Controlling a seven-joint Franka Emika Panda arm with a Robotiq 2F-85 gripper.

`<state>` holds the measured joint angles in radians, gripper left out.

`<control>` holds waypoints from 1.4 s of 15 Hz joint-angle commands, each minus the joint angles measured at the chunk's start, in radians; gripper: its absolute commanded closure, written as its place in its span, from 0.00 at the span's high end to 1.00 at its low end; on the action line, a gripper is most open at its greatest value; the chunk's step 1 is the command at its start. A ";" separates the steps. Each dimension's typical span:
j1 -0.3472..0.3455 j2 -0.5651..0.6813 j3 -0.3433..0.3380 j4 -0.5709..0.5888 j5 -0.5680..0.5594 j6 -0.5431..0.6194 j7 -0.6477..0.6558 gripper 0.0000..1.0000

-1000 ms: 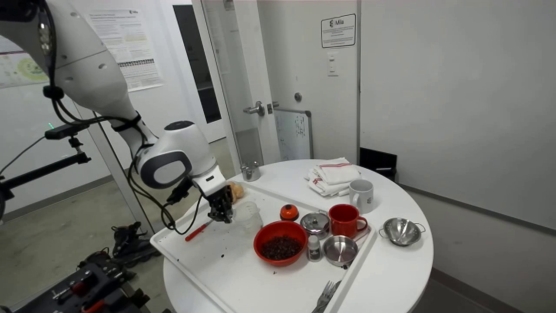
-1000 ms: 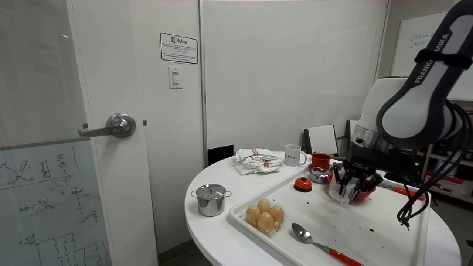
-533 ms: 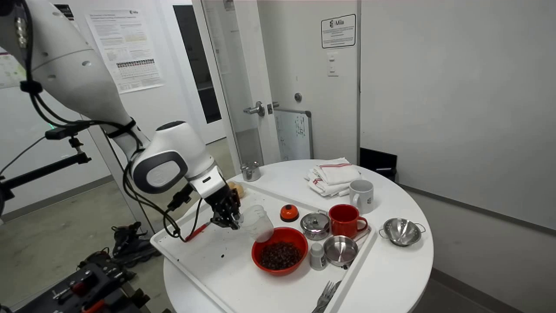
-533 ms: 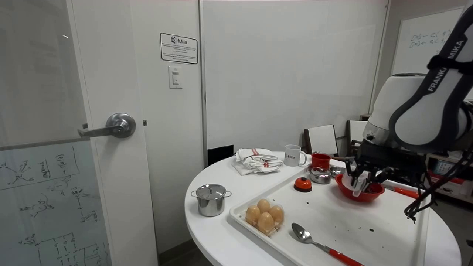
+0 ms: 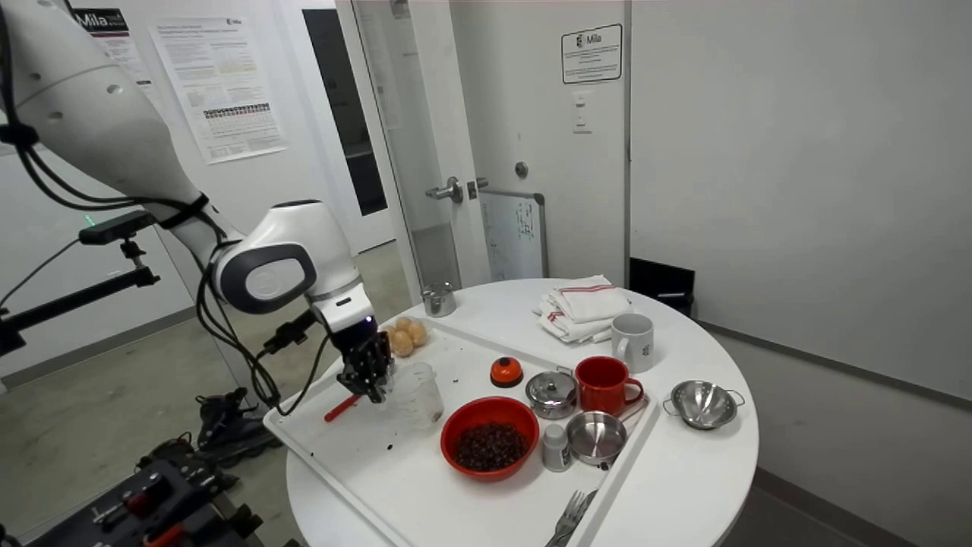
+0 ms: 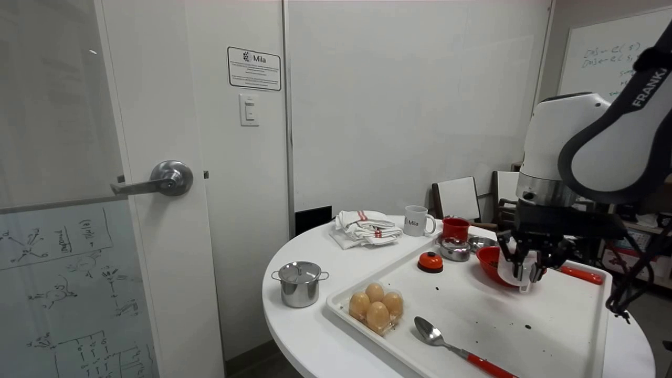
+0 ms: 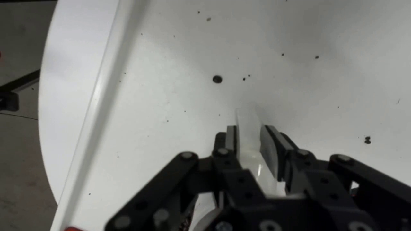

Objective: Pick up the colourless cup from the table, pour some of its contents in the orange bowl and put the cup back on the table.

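The colourless cup (image 5: pixel 418 395) is clear and whitish and looks almost upright. It is apart from the orange bowl (image 5: pixel 486 409) in an exterior view. My gripper (image 5: pixel 380 386) is shut on the cup's handle; the handle (image 7: pixel 249 128) shows between the pads in the wrist view. The cup (image 6: pixel 510 272) and gripper (image 6: pixel 526 271) stand in front of the bowl (image 6: pixel 489 262) in an exterior view. Whether the cup touches the tray I cannot tell. The bowl holds dark beans (image 5: pixel 492 448). The table (image 5: pixel 695 463) is round and white.
A white rimmed tray (image 5: pixel 342 485) lies under the cup and bowl. A shaker (image 5: pixel 556 448), steel pan (image 5: pixel 596 437), red mug (image 5: pixel 602 385), lidded pot (image 5: pixel 550 393) and orange bell (image 5: pixel 505 371) stand near the bowl. Eggs (image 6: pixel 376 307) and a spoon (image 6: pixel 457 350) lie on the tray.
The cup tipped toward the bowl half a second ago, then turned back nearly upright and moved away from the bowl with my gripper. The bowl and shaker shifted slightly between the earlier frames.
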<state>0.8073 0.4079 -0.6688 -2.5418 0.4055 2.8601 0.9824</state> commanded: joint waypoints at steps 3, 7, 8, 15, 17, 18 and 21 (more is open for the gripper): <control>-0.097 -0.086 0.128 -0.002 -0.207 -0.082 0.168 0.10; -0.272 -0.077 0.316 0.021 -0.225 -0.103 0.179 0.10; -0.326 -0.067 0.367 0.029 -0.213 -0.100 0.164 0.10; -0.648 0.018 0.629 0.097 -0.091 -0.058 0.069 0.10; -0.708 0.055 0.681 0.125 -0.037 -0.046 0.031 0.10; -0.725 0.074 0.695 0.139 -0.020 -0.042 0.017 0.10; -0.751 0.128 0.716 0.174 0.007 -0.038 -0.008 0.51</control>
<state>0.0884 0.4725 0.0167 -2.4161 0.3720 2.8107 1.0162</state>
